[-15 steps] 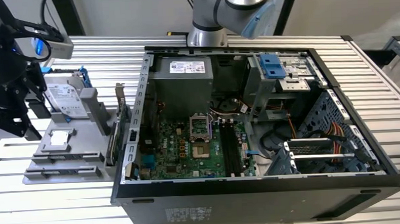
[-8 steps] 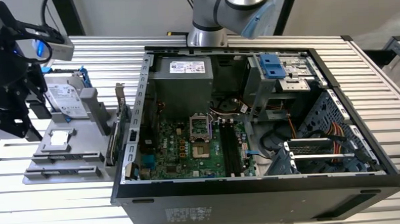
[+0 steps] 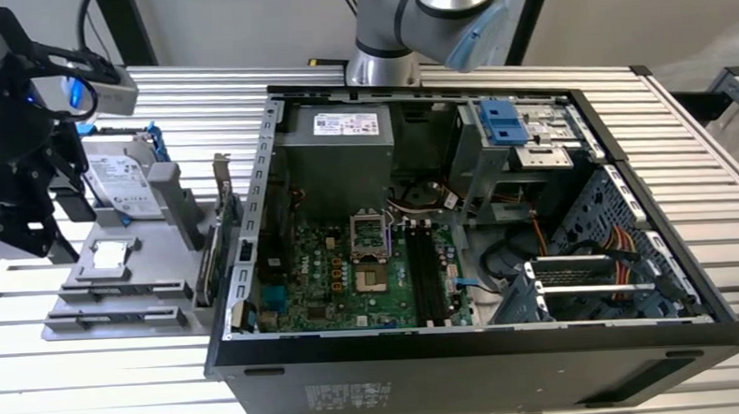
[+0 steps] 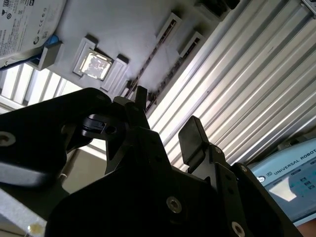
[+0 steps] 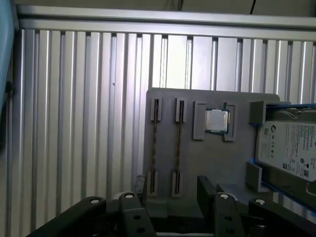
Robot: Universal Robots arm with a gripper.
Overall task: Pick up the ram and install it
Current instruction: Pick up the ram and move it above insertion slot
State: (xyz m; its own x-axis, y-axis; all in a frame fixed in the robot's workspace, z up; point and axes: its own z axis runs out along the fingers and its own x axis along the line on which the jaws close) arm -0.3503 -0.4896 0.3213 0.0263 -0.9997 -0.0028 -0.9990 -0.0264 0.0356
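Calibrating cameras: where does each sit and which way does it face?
Exterior view: off-arm, high, looking down on case, arm, gripper.
First wrist view: wrist-mounted, looks down past gripper onto holder with ram.
Second wrist view: wrist-mounted, looks obliquely past open gripper at holder.
All three share the holder and hard drive.

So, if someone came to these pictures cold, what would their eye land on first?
The open computer case takes up the middle of the exterior view, its green motherboard exposed. At the exterior view's left of it sits a grey tray carrying a hard drive. In the first wrist view, a ram stick and a second ram stick stand on edge in the tray's slots, and the open gripper hovers right by them.
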